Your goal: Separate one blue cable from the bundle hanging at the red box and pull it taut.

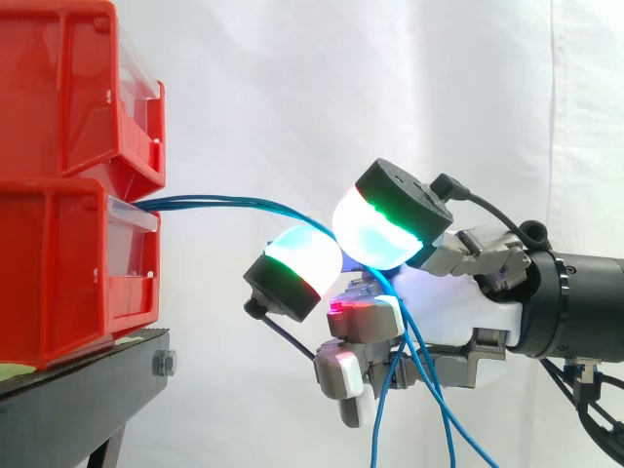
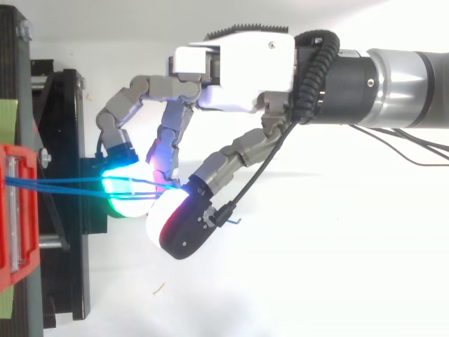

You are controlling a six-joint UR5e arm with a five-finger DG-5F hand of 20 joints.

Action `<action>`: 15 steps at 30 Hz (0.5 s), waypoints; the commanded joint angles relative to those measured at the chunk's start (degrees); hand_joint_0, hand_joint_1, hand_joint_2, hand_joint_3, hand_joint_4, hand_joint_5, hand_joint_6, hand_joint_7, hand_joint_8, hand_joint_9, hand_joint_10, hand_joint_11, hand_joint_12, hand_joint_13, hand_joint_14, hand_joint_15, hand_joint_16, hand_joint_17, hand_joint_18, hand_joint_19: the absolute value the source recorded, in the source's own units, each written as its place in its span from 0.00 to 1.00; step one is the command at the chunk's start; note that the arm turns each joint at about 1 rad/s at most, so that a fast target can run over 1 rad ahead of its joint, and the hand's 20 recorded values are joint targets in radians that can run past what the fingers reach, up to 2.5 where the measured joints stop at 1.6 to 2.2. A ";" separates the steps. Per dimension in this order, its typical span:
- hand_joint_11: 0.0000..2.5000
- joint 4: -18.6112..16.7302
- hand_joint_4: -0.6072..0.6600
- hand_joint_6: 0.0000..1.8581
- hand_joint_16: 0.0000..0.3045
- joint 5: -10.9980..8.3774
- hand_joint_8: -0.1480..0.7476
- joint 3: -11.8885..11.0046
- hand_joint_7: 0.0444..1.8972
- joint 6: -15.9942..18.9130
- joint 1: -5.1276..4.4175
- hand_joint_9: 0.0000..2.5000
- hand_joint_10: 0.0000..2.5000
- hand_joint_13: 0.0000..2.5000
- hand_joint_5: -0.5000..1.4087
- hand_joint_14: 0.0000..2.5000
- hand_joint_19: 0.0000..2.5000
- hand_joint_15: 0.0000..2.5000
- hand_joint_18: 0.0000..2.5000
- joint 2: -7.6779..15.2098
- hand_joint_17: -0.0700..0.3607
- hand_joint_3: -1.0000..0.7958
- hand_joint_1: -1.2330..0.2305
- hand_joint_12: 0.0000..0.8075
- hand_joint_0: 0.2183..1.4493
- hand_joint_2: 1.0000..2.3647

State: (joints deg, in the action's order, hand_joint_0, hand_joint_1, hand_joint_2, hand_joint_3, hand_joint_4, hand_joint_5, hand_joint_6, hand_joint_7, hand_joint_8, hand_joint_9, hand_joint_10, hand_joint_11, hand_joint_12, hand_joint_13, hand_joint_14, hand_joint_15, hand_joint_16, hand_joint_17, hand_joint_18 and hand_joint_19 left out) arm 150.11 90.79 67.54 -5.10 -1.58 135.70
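The hand [image 1: 444, 292] curls its fingers round the blue cables [image 1: 224, 203], which arc slack from the lower red bin [image 1: 58, 273] (several strands together). Judged early: no single strand is separated yet, and none is taut.

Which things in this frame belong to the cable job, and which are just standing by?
Belong to the job:
blue cables, running from the bins into the hand
red bins, where the cables come out
hand, its fingers curled round the cables

Standing by:
black stand under the bins
white curtain behind
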 commanded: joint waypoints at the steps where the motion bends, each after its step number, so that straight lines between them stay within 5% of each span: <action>1: 0.39 0.01 0.54 0.46 0.13 0.00 0.51 0.04 0.59 0.00 0.00 0.52 0.01 0.45 0.21 0.01 0.25 0.27 0.43 0.00 0.37 0.28 0.23 0.42 0.26 0.00; 15: 0.38 -0.08 0.56 0.45 0.14 0.00 0.52 0.04 0.55 0.00 0.00 0.54 0.01 0.45 0.22 0.01 0.25 0.26 0.44 0.00 0.39 0.28 0.27 0.44 0.21 0.00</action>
State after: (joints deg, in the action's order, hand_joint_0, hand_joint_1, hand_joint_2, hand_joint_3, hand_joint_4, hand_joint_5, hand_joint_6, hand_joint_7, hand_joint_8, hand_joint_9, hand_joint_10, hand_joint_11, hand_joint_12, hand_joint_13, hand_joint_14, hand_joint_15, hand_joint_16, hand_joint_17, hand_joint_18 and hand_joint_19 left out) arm 149.96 90.79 67.57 -5.09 -1.59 135.69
